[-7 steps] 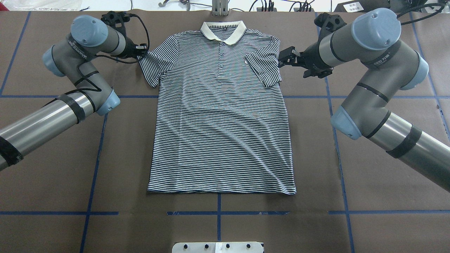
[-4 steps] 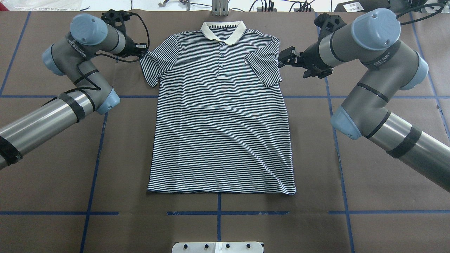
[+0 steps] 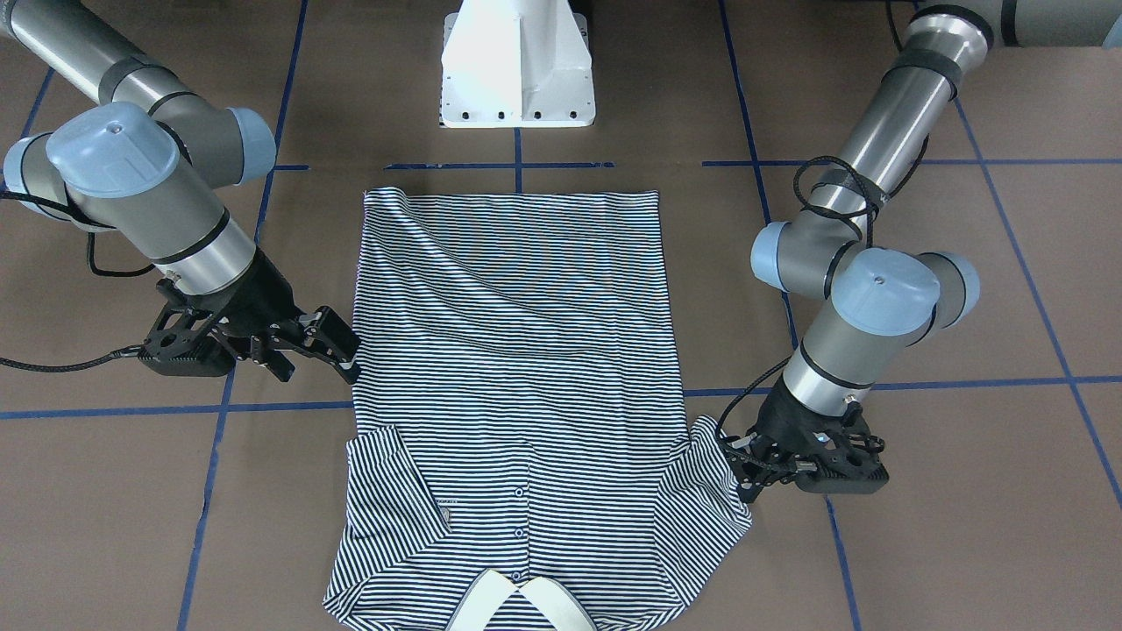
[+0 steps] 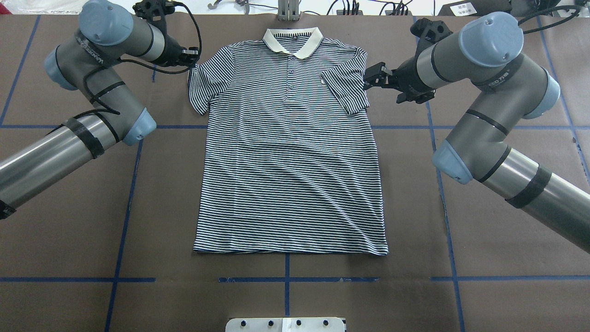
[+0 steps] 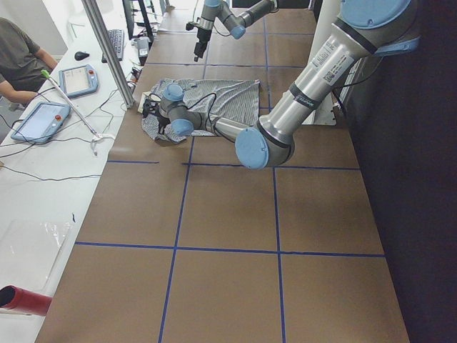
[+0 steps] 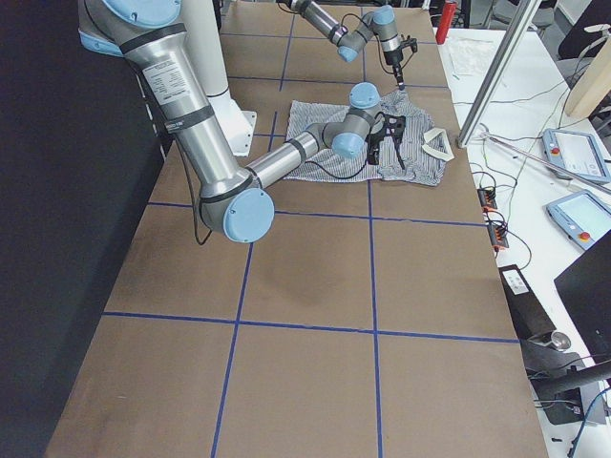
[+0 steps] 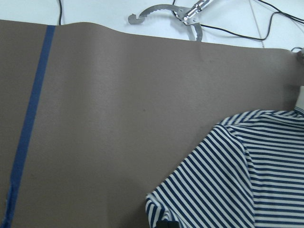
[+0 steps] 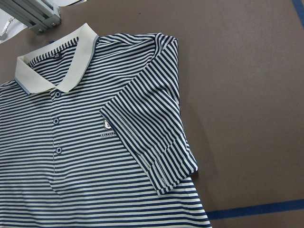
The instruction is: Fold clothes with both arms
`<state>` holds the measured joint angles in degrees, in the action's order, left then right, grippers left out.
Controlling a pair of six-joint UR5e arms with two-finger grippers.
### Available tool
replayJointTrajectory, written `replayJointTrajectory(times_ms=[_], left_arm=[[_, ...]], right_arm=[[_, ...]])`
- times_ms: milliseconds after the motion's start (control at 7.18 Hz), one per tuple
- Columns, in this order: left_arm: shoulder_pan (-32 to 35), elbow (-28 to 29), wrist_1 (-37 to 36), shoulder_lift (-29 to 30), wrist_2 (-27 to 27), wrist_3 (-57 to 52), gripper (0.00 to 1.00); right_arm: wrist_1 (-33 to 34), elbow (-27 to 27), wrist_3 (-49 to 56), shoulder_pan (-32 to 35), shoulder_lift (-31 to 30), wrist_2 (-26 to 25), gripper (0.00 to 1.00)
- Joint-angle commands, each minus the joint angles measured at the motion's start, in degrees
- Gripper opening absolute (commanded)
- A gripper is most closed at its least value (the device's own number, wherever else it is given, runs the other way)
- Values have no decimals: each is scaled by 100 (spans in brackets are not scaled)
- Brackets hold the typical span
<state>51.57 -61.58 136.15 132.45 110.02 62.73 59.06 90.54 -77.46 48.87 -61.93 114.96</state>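
**Left tool shifted toward the collar end, sleeve edge drawn inward**

Left tool had moved toward the far end of the bench since the earlier frame, and the left sleeve had narrowed inward with it. Its fingertips met that sleeve's outer edge; whether they were clamped on the cloth could not be told. The right tool had held its place, jaws parted, gripping nothing, just beside the shoulder of the right sleeve, which lay folded in over the chest. The polo shirt lay flat, face up, mid-bench, collar away from the robot.
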Motion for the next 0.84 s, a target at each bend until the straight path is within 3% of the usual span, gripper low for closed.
replayJointTrajectory(times_ms=[0, 139, 279, 697], left_arm=[[-234, -22, -289, 419, 10, 632, 0], [-436, 23, -412, 483, -425, 644, 0], [-525, 537, -396, 823, -673, 662, 0], [-578, 1410, -134, 1354, -965, 671, 0]], right_arm=[[0, -1, -6, -9, 14, 0, 100], [0, -1, -6, -9, 14, 0, 100], [0, -1, -6, -9, 14, 0, 100], [9, -1, -6, -18, 58, 0, 100]])
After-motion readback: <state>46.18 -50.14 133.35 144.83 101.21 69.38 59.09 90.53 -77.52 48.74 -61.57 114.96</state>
